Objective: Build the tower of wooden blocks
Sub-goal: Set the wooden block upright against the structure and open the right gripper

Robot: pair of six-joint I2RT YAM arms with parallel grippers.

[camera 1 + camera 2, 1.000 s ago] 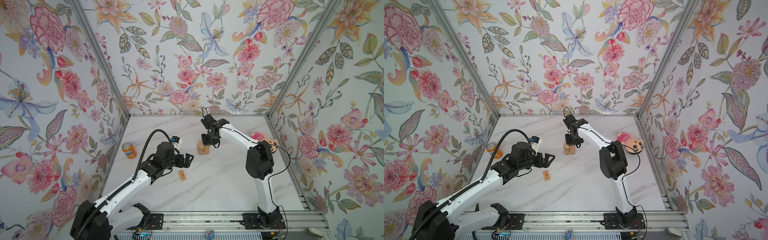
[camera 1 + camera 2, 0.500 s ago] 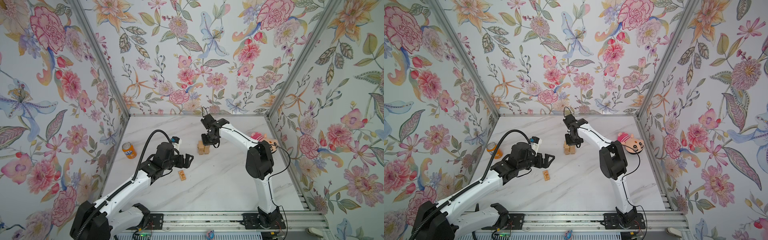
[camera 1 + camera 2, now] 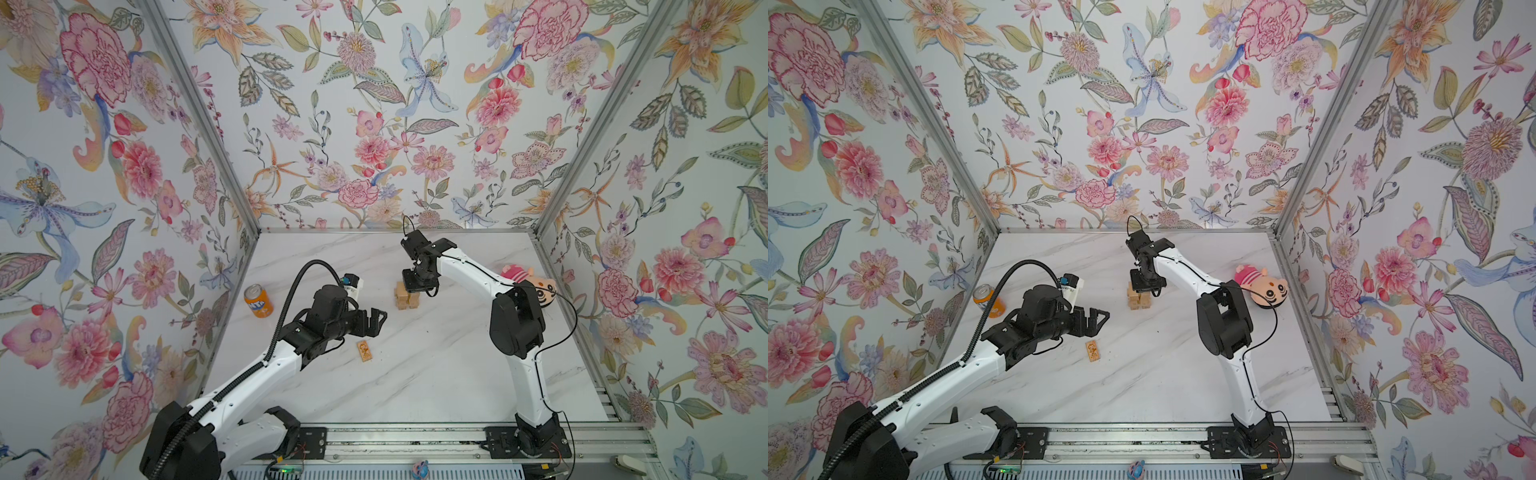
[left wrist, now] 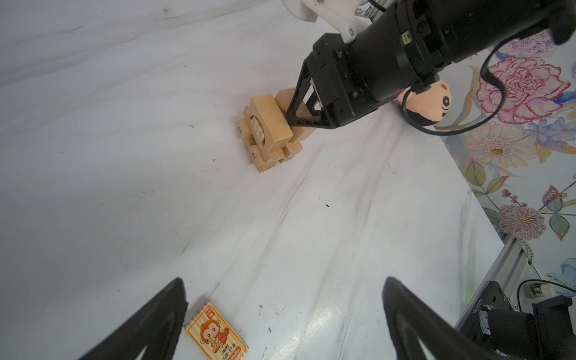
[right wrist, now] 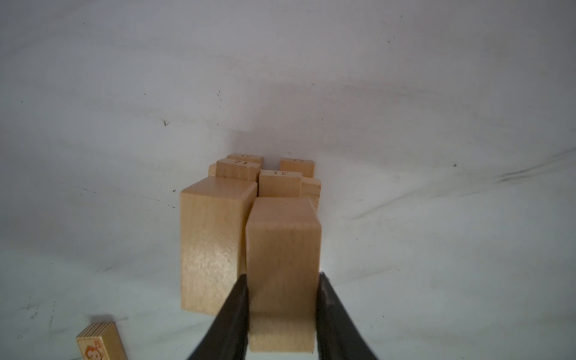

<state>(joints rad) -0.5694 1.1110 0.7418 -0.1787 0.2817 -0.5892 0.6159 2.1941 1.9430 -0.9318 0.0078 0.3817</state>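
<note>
- Right gripper [image 5: 282, 277]: the two black fingers are pressed against opposite sides of a plain, pale rectangular wood block [image 5: 283, 243], which is clamped between them.
- The clamped block is held at the level of the top layer of the tower [image 3: 406, 300]. Whether it rests on the bricks beneath cannot be told.
- Tower: a small stack of pale natural-wood bricks in crossed layers is seen in both top views [image 3: 1138, 301], standing on the white marble-patterned tabletop [image 3: 415, 374].
- A broader pale wood block [image 5: 212, 243] is seated on the tower's top, just beside the clamped block. Whether the two touch cannot be told.
- Dark marks are printed on several brick ends of the tower's lower layers [image 5: 240, 170], but they are too small to be read.
- Left gripper [image 4: 283, 290]: the jaws stand wide apart. The gripper is held above the tabletop, to the left of the tower and nearer the base rail in both top views [image 3: 380, 318].
- A flat wood block with an orange cartoon monkey print [image 4: 216, 335] lies face up on the tabletop, well apart from the tower on its rail side [image 3: 365, 350].
- An orange soda can [image 3: 258, 301] stands upright well to the left of the tower, near the left wall.
- A plush doll with a pink striped outfit lies well to the right of the tower, beyond the right arm and near the right wall.
</note>
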